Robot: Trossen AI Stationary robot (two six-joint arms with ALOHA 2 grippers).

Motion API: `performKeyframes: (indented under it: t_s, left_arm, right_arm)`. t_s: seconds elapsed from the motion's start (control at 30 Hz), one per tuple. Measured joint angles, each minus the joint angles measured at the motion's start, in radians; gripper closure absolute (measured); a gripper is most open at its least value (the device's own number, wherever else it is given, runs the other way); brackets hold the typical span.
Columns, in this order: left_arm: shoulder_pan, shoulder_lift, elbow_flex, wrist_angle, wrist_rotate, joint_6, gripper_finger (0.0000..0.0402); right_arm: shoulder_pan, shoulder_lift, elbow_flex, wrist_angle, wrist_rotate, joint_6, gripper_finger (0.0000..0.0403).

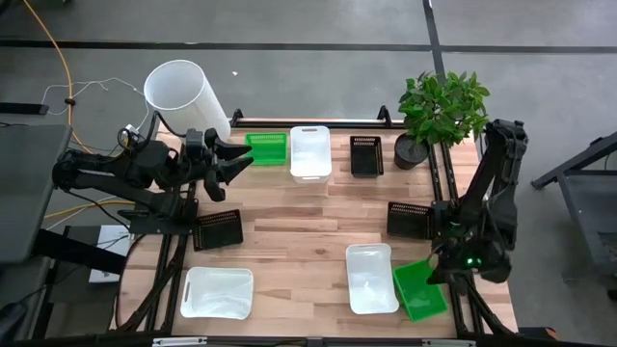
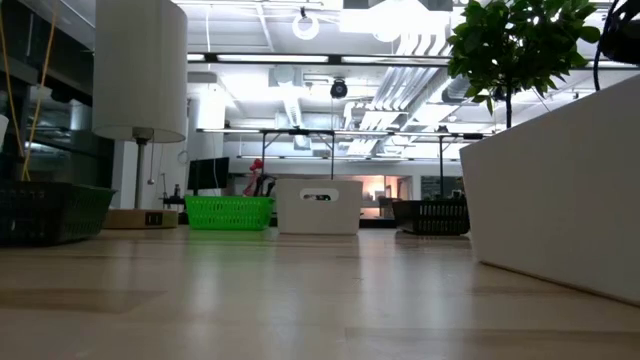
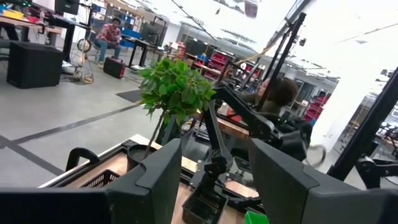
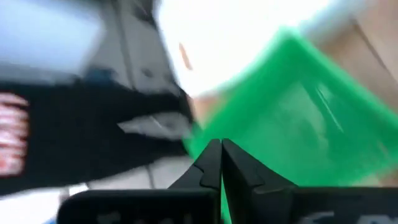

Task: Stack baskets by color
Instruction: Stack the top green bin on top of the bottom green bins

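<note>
Judging by the scattered baskets, nothing is stacked yet: the right gripper point(image 4: 221, 163), fingers pressed together, pinches one green basket point(image 1: 420, 290), while the left gripper point(image 1: 234, 161) hangs spread.

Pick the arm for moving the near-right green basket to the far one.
Right. Its end effector is shut on the rim of the near green basket, judging by the wrist view. The left end effector hangs open by the far green basket, holding nothing.
</note>
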Motion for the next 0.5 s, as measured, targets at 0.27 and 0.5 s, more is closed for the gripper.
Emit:
performKeyframes:
  t_s: [0.27, 0.5]
  left_arm:
    - [0.000, 0.000, 0.000, -0.025, 0.026, 0.025, 0.0225]
    - [0.000, 0.000, 0.000, -0.122, 0.122, -0.004, 0.0225]
  right_arm:
    - [-0.217, -0.010, 0.110, 0.047, 0.242, -0.319, 0.0403]
    - [-0.527, 0.121, 0.114, 0.332, 0.110, -0.731, 0.0403]
